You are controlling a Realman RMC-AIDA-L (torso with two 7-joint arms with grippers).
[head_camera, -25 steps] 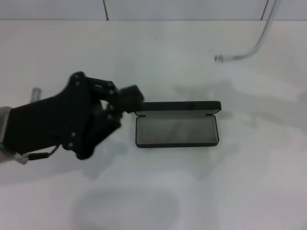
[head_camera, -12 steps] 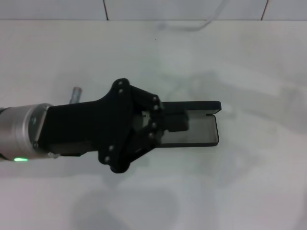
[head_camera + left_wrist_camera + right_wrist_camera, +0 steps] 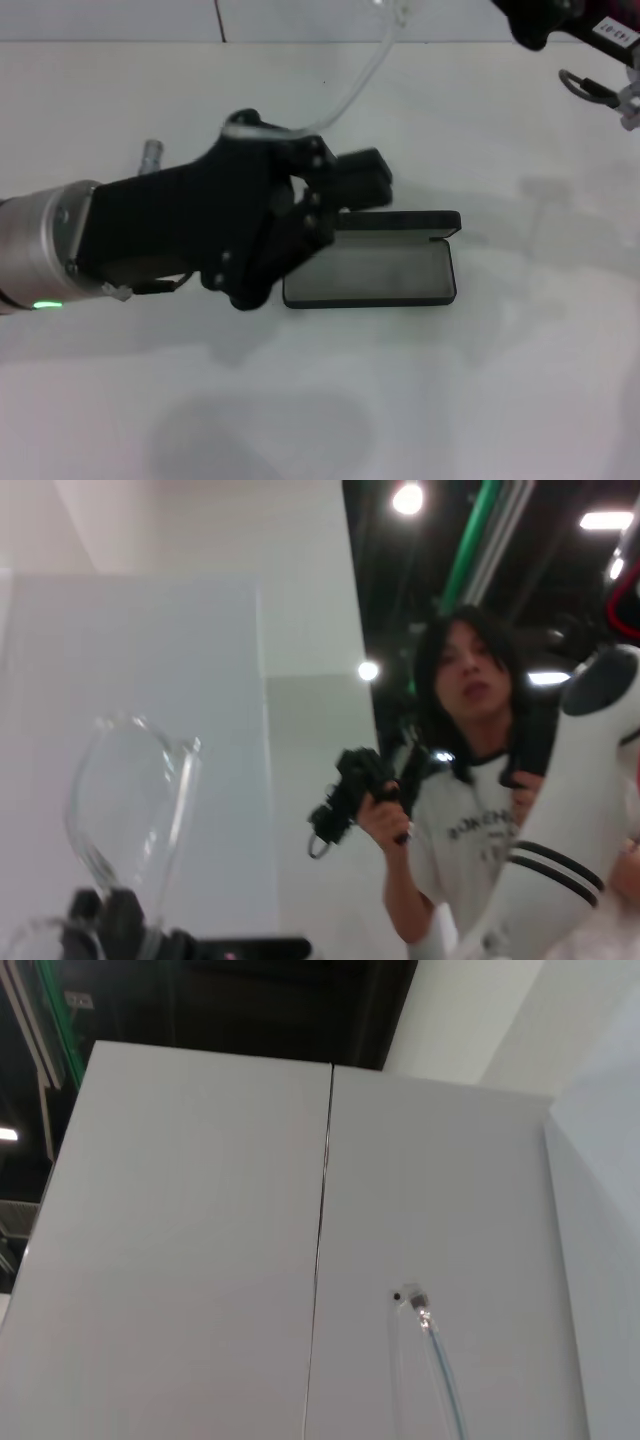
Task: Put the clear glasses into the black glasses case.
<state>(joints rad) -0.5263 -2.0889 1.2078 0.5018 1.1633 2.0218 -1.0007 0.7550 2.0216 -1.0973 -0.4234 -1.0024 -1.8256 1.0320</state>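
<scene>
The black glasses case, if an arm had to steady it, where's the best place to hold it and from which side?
Probably the black glasses case tray's long front edge, from the robot's side. The lid stands open along the far edge, and the left gripper hangs above the case's left end.

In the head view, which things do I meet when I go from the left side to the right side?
left gripper → black glasses case → right gripper, at the top right corner. The clear glasses overlap the left gripper, so I leave them out of the order.
</scene>
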